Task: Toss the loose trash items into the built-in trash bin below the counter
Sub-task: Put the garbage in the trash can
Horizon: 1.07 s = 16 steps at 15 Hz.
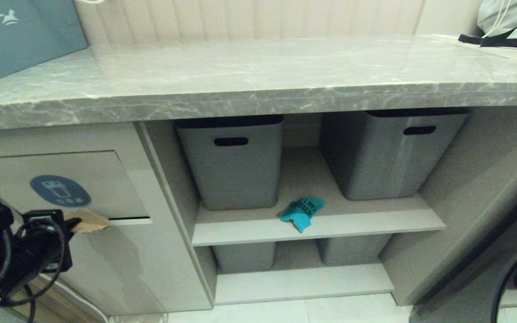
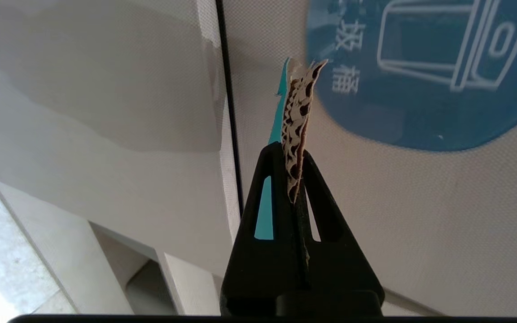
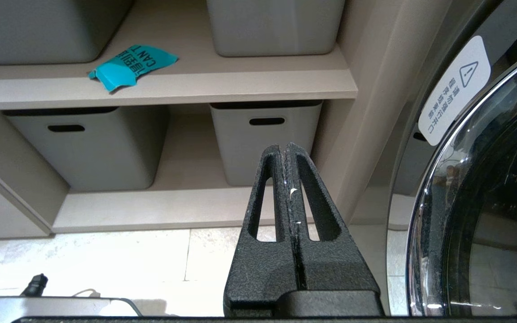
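Here, from the head, the left tool (image 1: pixel 75 223) pinches the tan-sided wrapper (image 1: pixel 90 221) at the bin flap's (image 1: pixel 106 179) lower edge while the lettered wrapper (image 1: pixel 302 211) lies on the shelf (image 1: pixel 375 220); the left wrist shows that pinch beside the sticker (image 2: pixel 420 89); the right wrist shows the right tool (image 3: pixel 287 150) closed, empty.

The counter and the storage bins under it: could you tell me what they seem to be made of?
The counter looks like polished stone or a stone-look slab: grey with white veining and glossy reflections. The storage bins look like matt grey moulded plastic, with smooth walls and cut-out slot handles.
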Available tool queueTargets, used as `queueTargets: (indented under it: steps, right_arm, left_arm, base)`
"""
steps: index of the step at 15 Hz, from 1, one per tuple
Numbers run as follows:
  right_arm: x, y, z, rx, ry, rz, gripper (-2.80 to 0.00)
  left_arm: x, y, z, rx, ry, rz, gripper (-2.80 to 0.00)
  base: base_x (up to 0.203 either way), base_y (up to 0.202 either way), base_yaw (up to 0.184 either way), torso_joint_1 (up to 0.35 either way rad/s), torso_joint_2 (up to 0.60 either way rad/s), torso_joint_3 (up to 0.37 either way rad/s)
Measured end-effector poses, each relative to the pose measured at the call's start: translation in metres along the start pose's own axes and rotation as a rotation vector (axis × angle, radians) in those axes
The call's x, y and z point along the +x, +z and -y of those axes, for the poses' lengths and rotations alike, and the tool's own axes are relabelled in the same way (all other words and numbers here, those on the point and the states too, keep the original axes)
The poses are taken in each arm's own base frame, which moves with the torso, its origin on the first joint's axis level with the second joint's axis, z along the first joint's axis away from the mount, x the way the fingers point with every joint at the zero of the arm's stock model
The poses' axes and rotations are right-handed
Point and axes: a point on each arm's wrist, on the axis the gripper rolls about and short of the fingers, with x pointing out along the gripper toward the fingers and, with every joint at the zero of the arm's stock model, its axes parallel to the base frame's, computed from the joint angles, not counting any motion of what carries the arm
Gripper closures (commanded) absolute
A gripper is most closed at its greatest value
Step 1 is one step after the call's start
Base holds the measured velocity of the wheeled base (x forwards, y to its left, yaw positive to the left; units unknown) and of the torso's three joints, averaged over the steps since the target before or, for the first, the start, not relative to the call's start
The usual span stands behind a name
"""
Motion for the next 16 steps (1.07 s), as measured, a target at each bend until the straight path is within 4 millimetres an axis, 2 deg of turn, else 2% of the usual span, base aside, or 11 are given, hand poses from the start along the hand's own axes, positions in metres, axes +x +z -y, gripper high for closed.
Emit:
queueTargets:
  steps: [3,6,9,12,13,16]
  right_arm:
    - [0.0,0.0,0.0,0.001,-0.001,0.0,0.0]
    - [0.0,0.0,0.0,0.001,-0.001,0.0,0.0]
    - [0.0,0.0,0.0,-0.004,0.0,0.0,0.0]
    - [0.0,0.0,0.0,-0.01,0.0,0.0,0.0]
    - [0.0,0.0,0.0,-0.011,0.0,0.0,0.0]
    - [0.0,0.0,0.0,-0.013,0.001,0.0,0.0]
  left_arm:
    - [0.015,0.0,0.013,-0.022,-0.042,0.009,0.0]
    - [0.041,0.0,0.027,-0.035,-0.076,0.037,0.0]
    - [0.065,-0.001,0.031,-0.038,-0.081,0.049,0.0]
    - [0.081,-0.011,0.031,-0.053,-0.077,0.058,0.0]
    - [0.084,-0.014,0.031,-0.059,-0.077,0.052,-2.8]
    - [0.09,-0.022,0.03,-0.076,-0.073,0.028,-2.8]
  base:
    - [0.0,0.0,0.0,0.0,0.0,0.0]
    - [0.0,0.0,0.0,0.0,0.0,0.0]
    - [0.0,0.0,0.0,0.0,0.0,0.0]
    - [0.0,0.0,0.0,0.0,0.0,0.0]
    - [0.0,0.0,0.0,0.0,0.0,0.0]
    - [0.0,0.0,0.0,0.0,0.0,0.0]
